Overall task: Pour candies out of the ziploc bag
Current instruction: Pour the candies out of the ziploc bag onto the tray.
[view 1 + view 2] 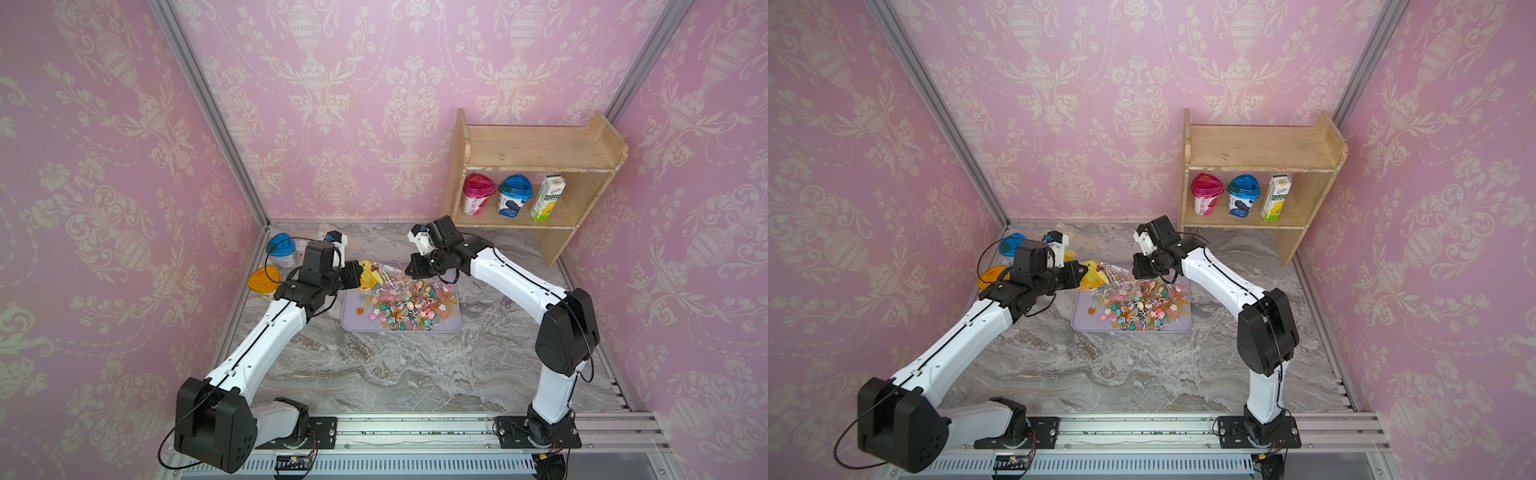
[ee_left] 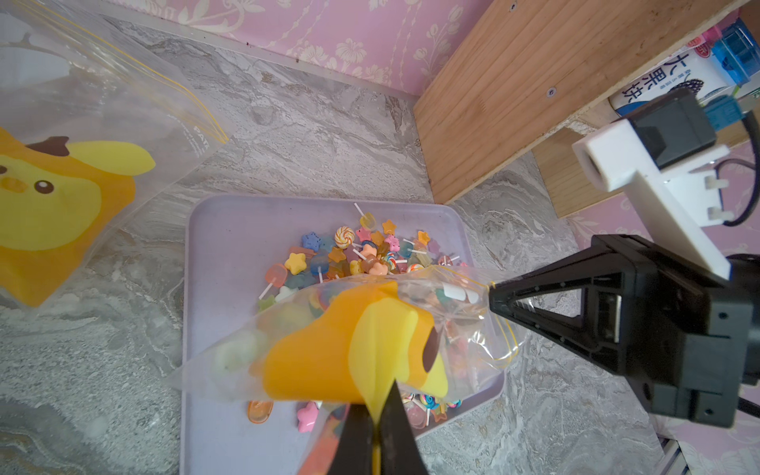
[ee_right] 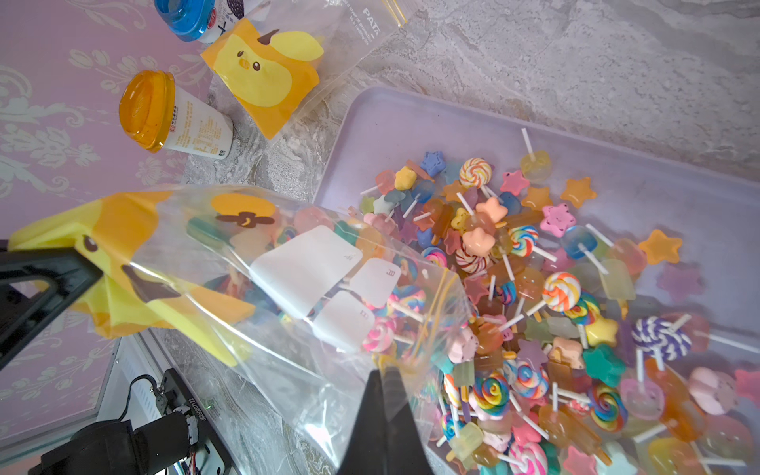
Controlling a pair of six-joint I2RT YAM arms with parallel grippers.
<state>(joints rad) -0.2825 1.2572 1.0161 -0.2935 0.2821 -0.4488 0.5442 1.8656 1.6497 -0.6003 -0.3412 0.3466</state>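
On the tray (image 1: 353, 321), heaped toward its near half: candies (image 1: 405, 305), stars and lollipops. More inside the bag (image 3: 288, 267), slung just above the tray's far edge, mouth tipped toward the heap. Pinched at its yellow bottom corner by the left gripper (image 2: 376, 413), jaws closed on the film. Pinched at the mouth rim by the right gripper (image 3: 382, 380), jaws clamped there too. Beyond, flat on the table (image 1: 374, 374): a second bag (image 3: 267, 70), near an orange cup (image 3: 164, 115) and a blue cup (image 3: 189, 16). Farthest: a shelf (image 1: 540, 149).
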